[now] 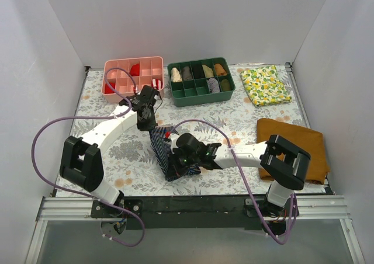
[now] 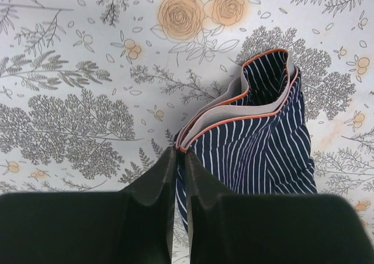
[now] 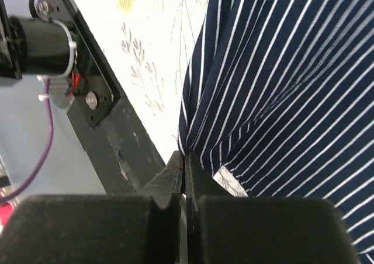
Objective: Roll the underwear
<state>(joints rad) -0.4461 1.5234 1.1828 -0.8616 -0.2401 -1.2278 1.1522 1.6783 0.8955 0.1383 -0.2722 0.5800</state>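
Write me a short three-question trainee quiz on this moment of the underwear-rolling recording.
1. True or false: the right pincer hangs open above the underwear.
2. What is the left pincer shut on? A: the orange-edged waistband. B: a leg hem. C: the mustard cloth.
3. Fill in: in the top view, the lemon-print cloth lies to the ___ of the green tray.

Key:
1. False; it is shut on the striped fabric.
2. A.
3. right.

No text, label, brand or number can be read.
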